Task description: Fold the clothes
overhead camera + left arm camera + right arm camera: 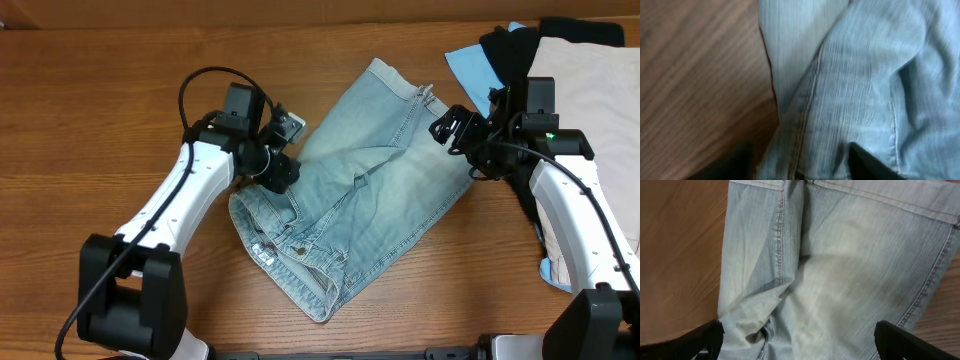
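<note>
While the left gripper (277, 172) hangs spread over the left edge of the shorts (360, 200), rumpled in the middle of the table (90, 90), and the right gripper (450, 128) gapes above their right hem, uneven pinches could bunch the denim and skew the fold.

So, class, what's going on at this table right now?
Two robot arms are working on light-blue denim shorts lying rumpled on the wooden table. The left gripper hangs over their left edge; its grip is unclear. The right gripper hovers open at the right edge. Beige, black and sky-blue garments lie piled beside it.
</note>
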Robot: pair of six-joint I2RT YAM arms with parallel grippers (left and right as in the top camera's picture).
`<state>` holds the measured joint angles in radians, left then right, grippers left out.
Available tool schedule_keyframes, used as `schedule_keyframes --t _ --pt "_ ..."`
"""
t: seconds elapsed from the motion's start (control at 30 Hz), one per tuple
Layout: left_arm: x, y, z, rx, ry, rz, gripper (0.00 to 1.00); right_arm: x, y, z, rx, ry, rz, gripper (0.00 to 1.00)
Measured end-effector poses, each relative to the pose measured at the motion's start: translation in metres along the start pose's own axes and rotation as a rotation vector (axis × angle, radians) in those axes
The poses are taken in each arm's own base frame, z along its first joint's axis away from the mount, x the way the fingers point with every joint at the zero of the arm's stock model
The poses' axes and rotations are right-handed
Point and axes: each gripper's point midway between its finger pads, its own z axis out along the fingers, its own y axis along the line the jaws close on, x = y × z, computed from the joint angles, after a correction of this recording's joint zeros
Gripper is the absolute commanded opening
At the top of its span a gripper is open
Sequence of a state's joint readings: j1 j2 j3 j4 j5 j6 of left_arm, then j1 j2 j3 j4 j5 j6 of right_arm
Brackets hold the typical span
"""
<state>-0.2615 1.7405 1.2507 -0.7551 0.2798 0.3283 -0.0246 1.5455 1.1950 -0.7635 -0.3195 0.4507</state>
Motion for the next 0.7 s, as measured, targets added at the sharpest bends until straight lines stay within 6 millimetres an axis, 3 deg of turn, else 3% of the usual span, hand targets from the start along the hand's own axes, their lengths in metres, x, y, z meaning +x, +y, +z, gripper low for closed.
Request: schedule_keyframes --t 0.13,0.2,0.23,0.3,0.4,0.43,0.53,0.7 --pt "0.009 -0.003 0.000 0.014 0.037 -0.008 0.29 -0.001 -0.002 0.000 0.012 -0.007 -0.003 1.00" --pt "0.013 -0.005 0.000 0.021 0.053 -0.023 0.28 -0.001 -0.002 0.000 0.012 -0.008 -0.004 1.00" --pt "0.014 -0.007 0.000 0.028 0.056 -0.032 0.31 -0.001 -0.002 0.000 0.014 -0.008 -0.004 1.00" --pt "0.014 -0.009 -0.001 0.044 0.054 -0.036 0.49 -0.002 -0.003 0.000 0.016 -0.009 -0.006 1.00" --pt "0.012 -0.014 -0.001 0.072 0.045 -0.052 0.85 -0.002 -0.003 0.000 0.018 -0.011 -0.007 1.00" --pt "0.011 -0.016 -0.001 0.082 0.042 -0.057 0.92 -0.002 -0.003 0.000 0.018 -0.010 -0.007 1.00" --pt "0.010 -0.019 -0.001 0.100 0.036 -0.059 0.93 -0.002 -0.003 0.000 0.018 -0.010 -0.007 1.00" --pt "0.010 -0.021 0.000 0.112 0.034 -0.046 0.85 -0.002 -0.003 0.000 0.019 -0.011 -0.006 1.00"
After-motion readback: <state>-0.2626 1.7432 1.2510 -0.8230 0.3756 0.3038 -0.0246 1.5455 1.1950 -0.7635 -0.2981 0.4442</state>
